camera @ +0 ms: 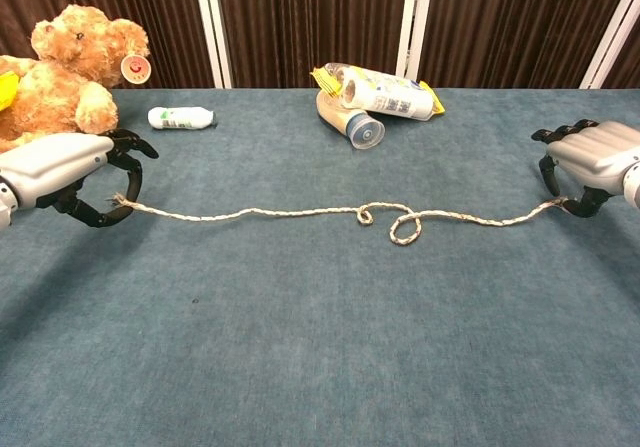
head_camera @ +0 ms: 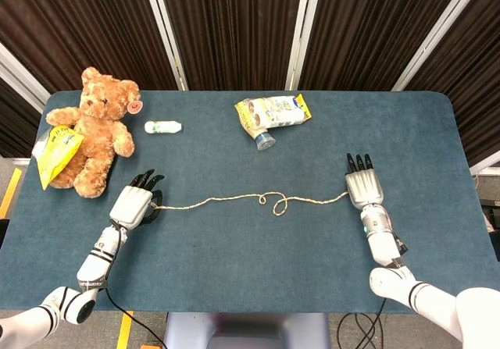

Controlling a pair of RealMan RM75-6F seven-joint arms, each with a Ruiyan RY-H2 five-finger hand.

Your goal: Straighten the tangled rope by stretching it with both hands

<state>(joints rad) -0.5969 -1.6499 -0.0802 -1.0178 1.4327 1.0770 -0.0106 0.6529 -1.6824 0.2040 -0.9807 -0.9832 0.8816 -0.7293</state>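
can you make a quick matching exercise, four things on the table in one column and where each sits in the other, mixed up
Things:
1. bear
2. rope
3. small white bottle
4. yellow bag

Places:
A. stretched between the left hand and right hand
B. against the bear's outer side, at the left table edge
C. far left of the table
D. lying just right of the bear

Pairs: 1-C, 2-A, 3-D, 4-B

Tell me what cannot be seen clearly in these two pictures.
- Right hand grip on the rope: in the chest view the frame edge cuts the hand; in the head view its back covers the rope end.
- Loops mid-rope: too small to tell a knot from plain coils.
- Label of the small bottle: too small to read.
- Yellow bag: cut off in the chest view.
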